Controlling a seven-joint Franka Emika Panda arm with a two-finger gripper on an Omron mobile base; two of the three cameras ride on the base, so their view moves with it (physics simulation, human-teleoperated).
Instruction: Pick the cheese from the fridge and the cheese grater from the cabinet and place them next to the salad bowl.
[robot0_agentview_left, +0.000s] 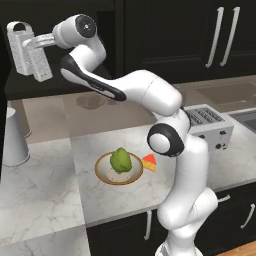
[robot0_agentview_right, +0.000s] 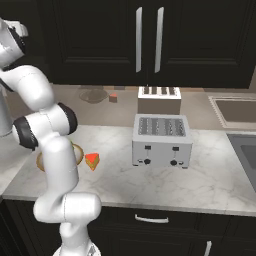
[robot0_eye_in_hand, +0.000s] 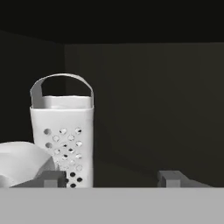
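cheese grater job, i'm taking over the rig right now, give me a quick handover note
Gripper: open, jaws apart, holding nothing, reaching into the black wall cabinet.
Silver-white perforated box grater: upright on the dark cabinet shelf, left of the gripper in the hand view, not yet between the fingertips.
Orange-red cheese wedge: already on the marble counter, right beside the tan-rimmed salad bowl with the green lettuce.
Done: cheese placed.
Left: line up on the grater, grip it, carry it to the counter and set it next to the bowl.
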